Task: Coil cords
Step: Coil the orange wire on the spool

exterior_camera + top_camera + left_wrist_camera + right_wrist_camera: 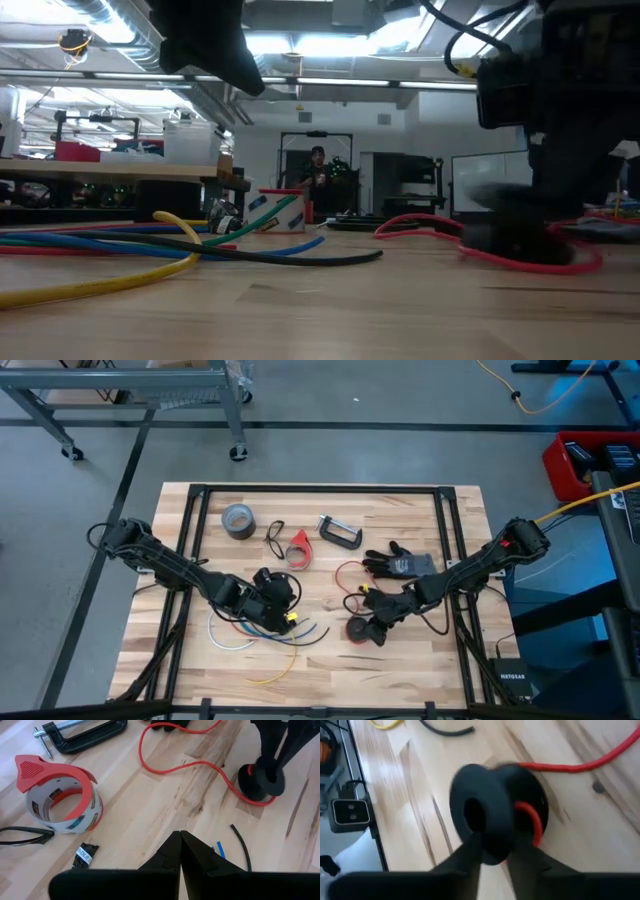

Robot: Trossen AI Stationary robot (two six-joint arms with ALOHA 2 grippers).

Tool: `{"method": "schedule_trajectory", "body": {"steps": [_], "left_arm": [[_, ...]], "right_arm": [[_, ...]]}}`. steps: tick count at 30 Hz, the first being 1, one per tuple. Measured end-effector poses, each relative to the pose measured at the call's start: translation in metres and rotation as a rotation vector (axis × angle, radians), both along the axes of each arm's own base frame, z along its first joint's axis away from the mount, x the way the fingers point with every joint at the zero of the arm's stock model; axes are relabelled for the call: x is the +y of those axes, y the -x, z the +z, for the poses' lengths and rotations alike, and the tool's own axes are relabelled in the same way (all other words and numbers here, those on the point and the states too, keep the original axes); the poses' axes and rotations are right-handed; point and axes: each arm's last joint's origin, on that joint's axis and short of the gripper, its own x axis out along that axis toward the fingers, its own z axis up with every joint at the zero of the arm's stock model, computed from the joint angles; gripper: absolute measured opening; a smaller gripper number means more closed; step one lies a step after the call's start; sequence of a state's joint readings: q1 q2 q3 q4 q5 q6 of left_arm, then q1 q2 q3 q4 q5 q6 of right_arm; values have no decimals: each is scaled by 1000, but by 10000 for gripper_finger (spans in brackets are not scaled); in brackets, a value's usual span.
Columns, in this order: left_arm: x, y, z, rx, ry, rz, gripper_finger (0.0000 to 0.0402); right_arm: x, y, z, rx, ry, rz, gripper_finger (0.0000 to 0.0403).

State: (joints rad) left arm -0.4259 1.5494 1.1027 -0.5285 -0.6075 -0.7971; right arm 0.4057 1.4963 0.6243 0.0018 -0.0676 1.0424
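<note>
A wooden table [400,660] seen from above, with two dark robot arms reaching in toward its middle from either side.

The left arm comes in from the left edge. Its gripper [283,603] hangs over a fanned bundle of coloured wires [262,638] near the table's front, and its fingers [172,851] are pressed together with nothing between them.

The right arm comes in from the right edge, and its gripper [372,628] sits low at the table's front centre. Its two fingers [465,857] are closing on one flange of a small black spool [492,812]. The spool [358,630] sits on the wood with one round face up.

A thin red wire [345,578] joins the spool. A turn of it lies in the spool's groove, and the remainder trails loose across the table in an open loop toward a black glove [395,563] behind it.

Along the back of the table, left to right, lie a grey tape roll [237,520], black glasses [274,538], a red tape dispenser [299,547] and a black C-clamp [340,531]. A person [318,172] stands far off in the room beyond the table.
</note>
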Motion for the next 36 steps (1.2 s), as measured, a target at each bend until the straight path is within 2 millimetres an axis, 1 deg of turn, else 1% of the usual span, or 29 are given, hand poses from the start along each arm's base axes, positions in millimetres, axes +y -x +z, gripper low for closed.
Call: {"method": "schedule_trajectory", "body": {"steps": [3,4,8,11,15,20,23,26,29,31,33,36], "left_arm": [[0,0,0,0,-3,2,0],[0,0,0,-1,-7,4,0],[2,1,0,-3,-39,28,0],[3,1,1,-11,-63,39,0],[7,1,3,-25,-95,63,0],[12,0,5,-51,-147,114,0],[13,0,6,-65,-178,138,0],[13,0,6,-77,-193,151,0],[15,-1,7,-95,-172,177,0],[18,-3,7,-114,-132,215,0],[22,-5,7,-126,-81,237,0],[28,-11,7,-118,-27,197,0]], "right_arm": [[0,-1,2,-23,20,-20,18],[-1,-1,1,-24,35,-30,11],[-3,-2,1,-39,81,-72,19],[-5,-3,1,-67,143,-118,8],[-7,-9,7,-196,236,-197,11],[-9,-22,25,-447,404,-319,6],[-11,-27,39,-591,514,-416,8],[-12,-31,55,-724,625,-474,5],[-13,-33,72,-842,708,-478,6],[-15,-34,80,-916,726,-447,6],[-18,-36,85,-981,728,-401,4],[-24,-39,89,-1034,716,-349,5]]}}
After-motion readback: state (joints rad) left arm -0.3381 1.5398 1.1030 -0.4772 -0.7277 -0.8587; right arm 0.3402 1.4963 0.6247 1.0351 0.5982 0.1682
